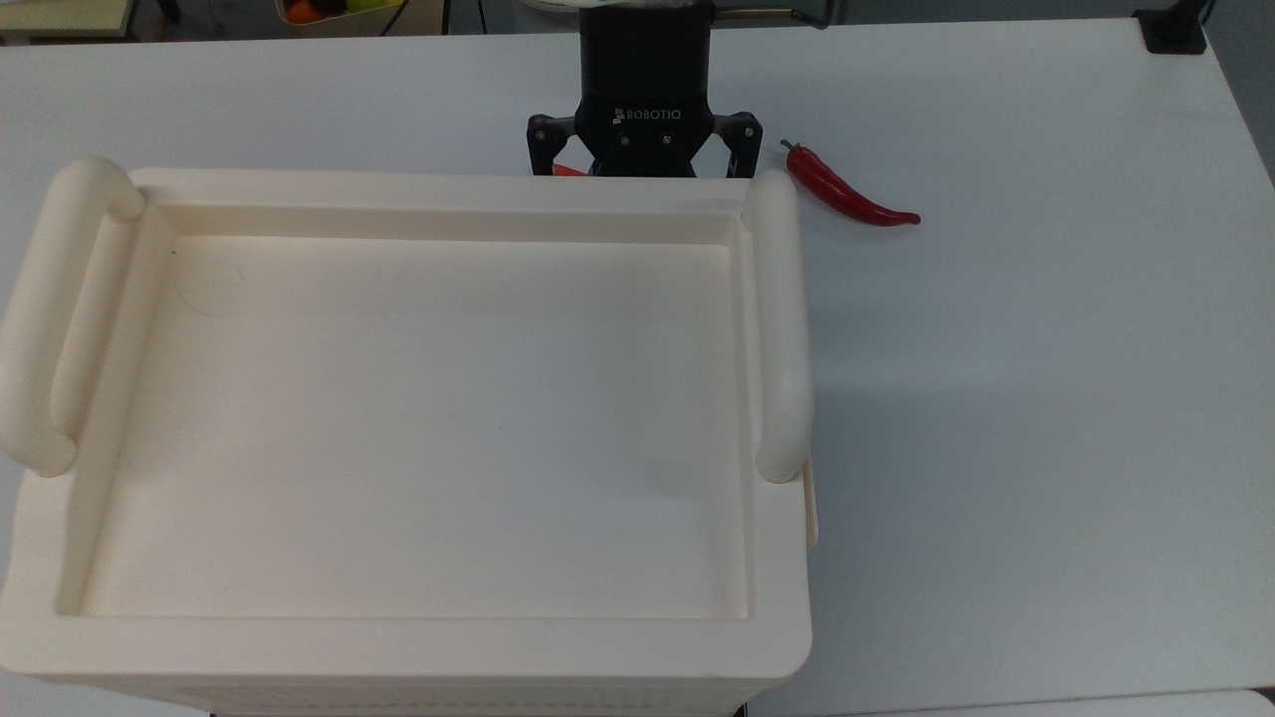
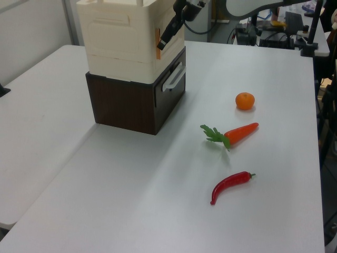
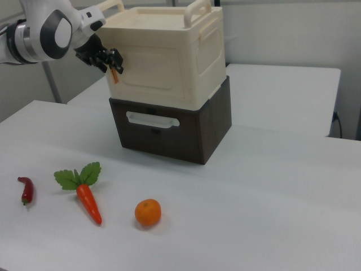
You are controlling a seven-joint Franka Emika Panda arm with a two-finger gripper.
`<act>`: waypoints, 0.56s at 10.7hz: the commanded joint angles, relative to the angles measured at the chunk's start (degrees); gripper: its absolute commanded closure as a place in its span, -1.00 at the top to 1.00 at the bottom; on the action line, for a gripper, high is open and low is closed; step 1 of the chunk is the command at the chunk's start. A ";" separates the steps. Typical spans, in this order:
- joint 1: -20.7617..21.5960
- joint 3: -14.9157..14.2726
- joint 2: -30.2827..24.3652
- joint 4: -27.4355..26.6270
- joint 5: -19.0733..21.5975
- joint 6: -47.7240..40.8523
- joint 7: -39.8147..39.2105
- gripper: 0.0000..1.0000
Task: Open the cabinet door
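Nearest on the counter lie one orange, one carrot and one red chilli. Behind them stands one dark drawer unit carrying the one cabinet, which has two tube handles on top. The cabinet door sits flush in the cabinet's front face, so it looks shut. The one tool hangs at the door's edge, right by an orange tab. The tool is still mostly spread, but closing. Judging by this, the approach is done; gripping and swinging the door out remain.
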 commanded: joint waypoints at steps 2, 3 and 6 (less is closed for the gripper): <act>0.77 -0.57 -0.09 0.78 -1.29 0.37 1.39 -0.28; 0.77 -0.57 -0.09 0.78 -1.29 0.37 1.39 -0.32; 0.77 -0.57 -0.35 0.52 -1.29 0.11 1.39 -0.64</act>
